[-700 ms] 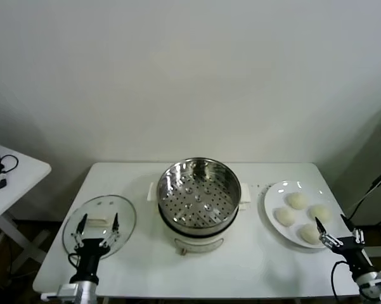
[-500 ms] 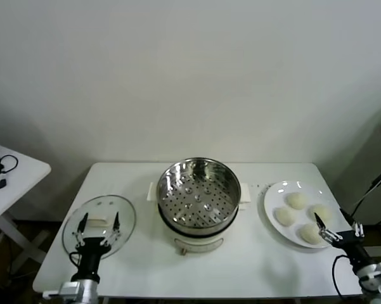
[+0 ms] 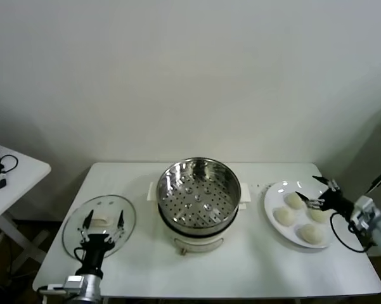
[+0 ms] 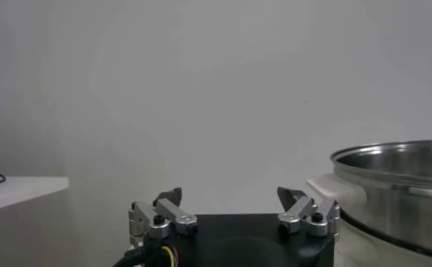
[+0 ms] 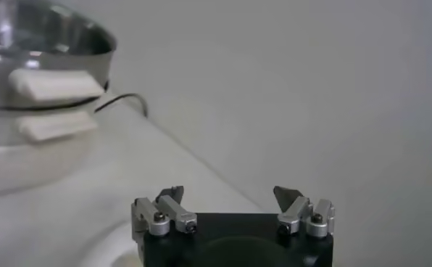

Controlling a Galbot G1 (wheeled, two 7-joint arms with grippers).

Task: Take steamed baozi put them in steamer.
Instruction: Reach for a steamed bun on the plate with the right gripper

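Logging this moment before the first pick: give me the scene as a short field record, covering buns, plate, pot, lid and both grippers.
baozi: four, all on the plate, none in the pot
plate: white, on the table to the right of the steamer
steamer: table centre, open, perforated tray bare
glass lid: flat on the table to the left of the steamer
right gripper: open, over the plate near the far buns, holding nothing
left gripper: open, parked over the lid, holding nothing
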